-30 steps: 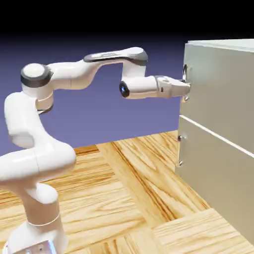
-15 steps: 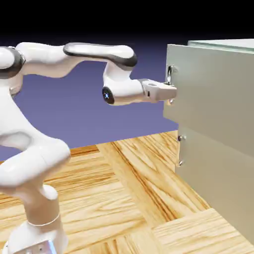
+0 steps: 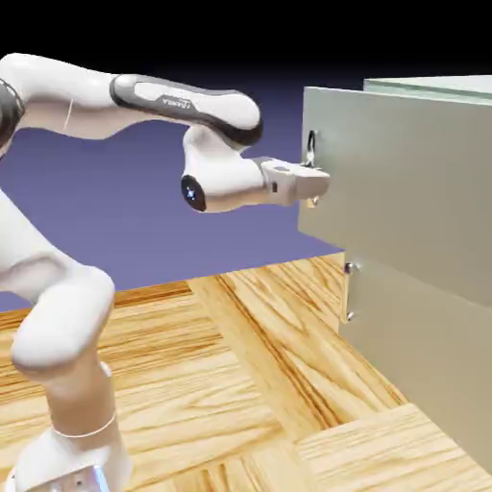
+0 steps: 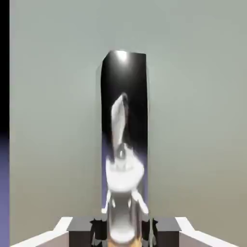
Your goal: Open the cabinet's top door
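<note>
The pale grey-green cabinet [image 3: 432, 317] fills the exterior view's right. Its top door [image 3: 404, 192] stands out from the cabinet body toward the arm, well ahead of the lower panel [image 3: 423, 356]. My gripper [image 3: 313, 181] is shut on the top door's silver bar handle [image 3: 311, 146] at the panel's leading edge. In the hand view the shiny handle [image 4: 123, 120] rises between my fingertips [image 4: 79, 229] against the flat door face [image 4: 198, 120], and the gripper [image 4: 123, 229] grips its lower end.
The lower panel carries its own small handle [image 3: 348, 288] below the gripper. A wooden tabletop [image 3: 240, 384] lies under the arm. The arm's elbow [image 3: 183, 101] arches over from the exterior view's left.
The top door has moved out from the cabinet toward the exterior view's left, drawn by my shut gripper on its handle. The arm has pulled back the same way.
</note>
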